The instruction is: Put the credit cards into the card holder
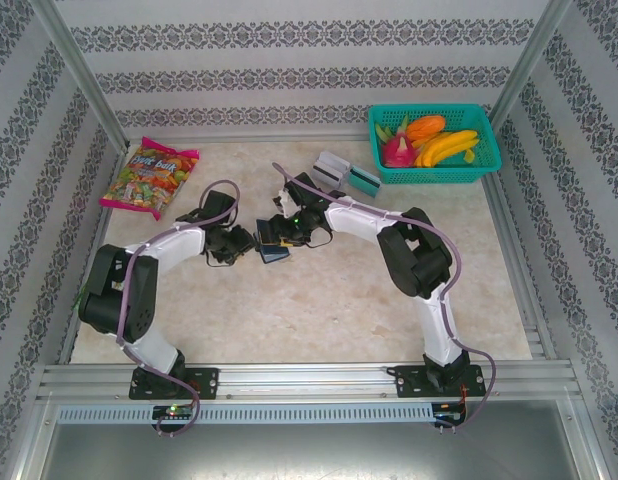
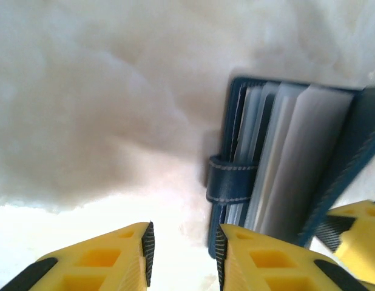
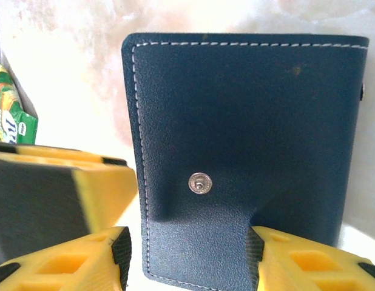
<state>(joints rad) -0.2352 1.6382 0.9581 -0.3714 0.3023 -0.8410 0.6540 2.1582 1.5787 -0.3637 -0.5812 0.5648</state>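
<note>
At the middle of the table (image 1: 319,320), the navy card holder (image 1: 273,252) lies open between both grippers. The left gripper (image 2: 182,233) gapes empty just left of the holder's snap tab (image 2: 230,179). The right gripper (image 3: 189,242) has its fingers (image 3: 290,264) flanking the holder's lower edge, and whether they clamp it cannot be told.

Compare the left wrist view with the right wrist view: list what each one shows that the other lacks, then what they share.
Left wrist: the card holder from its open edge, clear sleeves fanned, strap tab across them, left gripper fingers apart with nothing between.
Right wrist: the holder's navy cover, white stitching, a silver snap stud, a snack bag at the left, right gripper fingers flanking the cover's lower part.
Both: the card holder against the pale table.
</note>
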